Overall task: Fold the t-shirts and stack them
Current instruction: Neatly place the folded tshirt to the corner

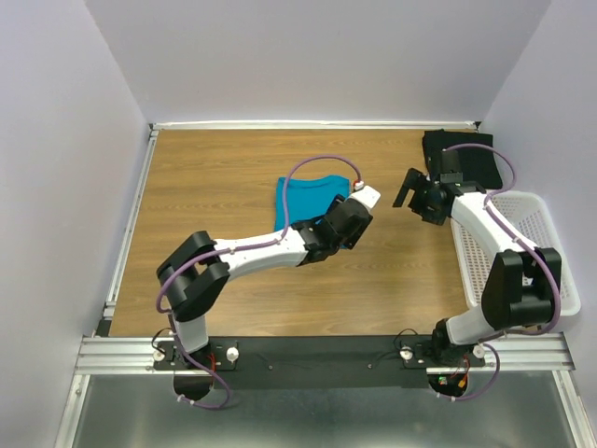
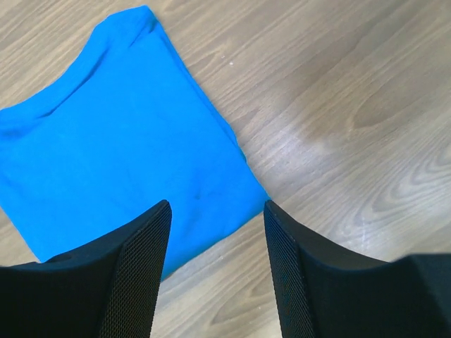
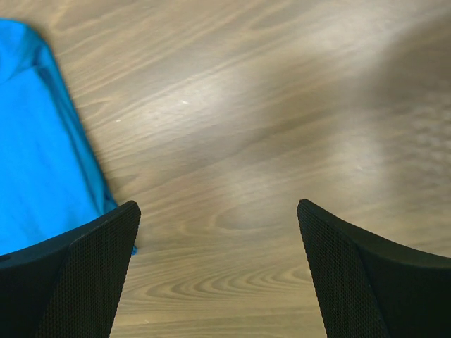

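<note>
At mid-tabletop the teal-blue t-shirt lies folded into a flat rectangle, smooth cloth on wood grain. The left gripper hangs over its near corner, released and empty, with black mesh-textured pads. The right gripper is spread wide over bare wood. The black t-shirt lies folded flat at the far right corner by the white perforated basket.

The blue shirt lies flat and folded in the middle of the table — the black shirt lies in the far right corner.
</note>
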Motion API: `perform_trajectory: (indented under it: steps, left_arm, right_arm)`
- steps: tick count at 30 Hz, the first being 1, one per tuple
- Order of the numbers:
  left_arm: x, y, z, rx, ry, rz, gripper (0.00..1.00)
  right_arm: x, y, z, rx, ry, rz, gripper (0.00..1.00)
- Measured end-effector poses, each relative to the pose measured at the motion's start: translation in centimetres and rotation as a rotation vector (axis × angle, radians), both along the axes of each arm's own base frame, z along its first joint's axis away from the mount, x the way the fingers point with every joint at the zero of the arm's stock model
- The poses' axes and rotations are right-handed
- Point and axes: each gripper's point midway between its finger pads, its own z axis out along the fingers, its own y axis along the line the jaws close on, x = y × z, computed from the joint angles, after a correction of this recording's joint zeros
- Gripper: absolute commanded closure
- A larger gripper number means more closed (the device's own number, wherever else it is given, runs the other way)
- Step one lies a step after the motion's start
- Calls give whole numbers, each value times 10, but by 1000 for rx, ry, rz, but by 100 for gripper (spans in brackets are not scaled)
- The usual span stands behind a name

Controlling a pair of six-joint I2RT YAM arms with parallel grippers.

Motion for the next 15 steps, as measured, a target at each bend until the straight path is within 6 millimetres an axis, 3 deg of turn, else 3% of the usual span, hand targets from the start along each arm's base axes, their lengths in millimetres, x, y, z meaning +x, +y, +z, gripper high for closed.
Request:
perform_trajectory:
  steps: [5, 15]
  left_arm:
    - [1, -18, -22, 76, -5, -50, 37]
    - [-8, -32, -67, 175, 54, -123, 36]
  right_arm:
    - [-9, -14, -2, 3, 19, -46, 0]
    - [-26, -12, -15, 22, 70, -54, 0]
